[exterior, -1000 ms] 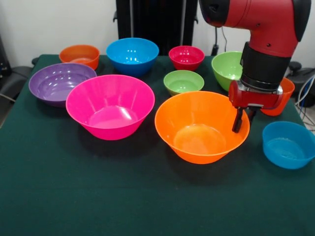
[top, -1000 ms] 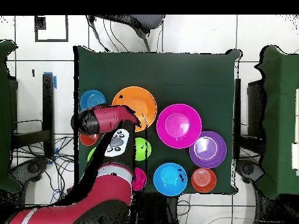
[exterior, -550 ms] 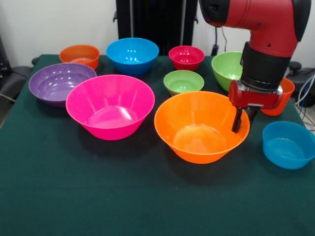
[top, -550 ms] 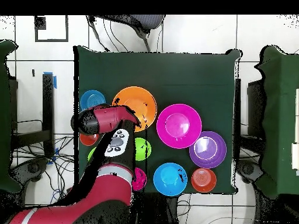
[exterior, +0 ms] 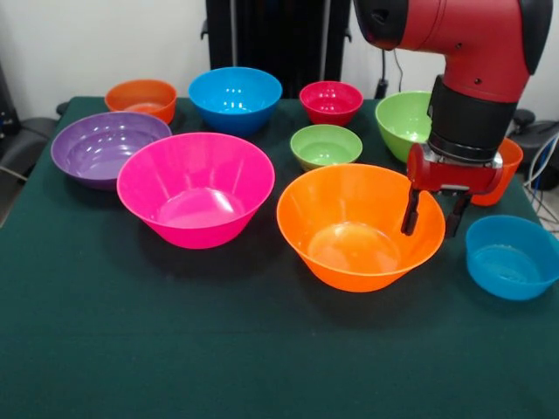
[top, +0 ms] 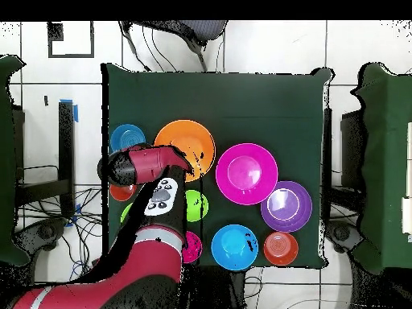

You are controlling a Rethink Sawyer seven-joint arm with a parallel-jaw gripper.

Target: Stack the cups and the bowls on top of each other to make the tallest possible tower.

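A red and black arm (exterior: 476,61) descends from the top of the front view, wrist pointing straight down, its gripper (exterior: 432,213) spread apart and straddling the rim of the large orange bowl (exterior: 360,225) at that bowl's 3 o'clock side: one finger hangs inside the bowl, the other outside it, neither clearly pressing the wall. The bowl sits rim up and empty on the dark green worktop (exterior: 175,349).

Every container in sight is empty and upright. At the orange bowl's 9 o'clock stands the large pink bowl (exterior: 196,188), the two close but apart; the purple bowl (exterior: 106,147) lies just beyond the pink one at its 10 o'clock. Along the far edge run a small orange bowl (exterior: 141,98), a blue bowl (exterior: 235,98), a small red bowl (exterior: 331,101) and a green bowl (exterior: 403,122), with a small green bowl (exterior: 326,145) at the orange bowl's 12 o'clock. A small blue bowl (exterior: 510,256) sits near the worktop's edge at the gripper's 4 o'clock. The orange-red cup (exterior: 505,166) is half hidden behind the wrist.

No tower stands. The near half of the worktop lies open.
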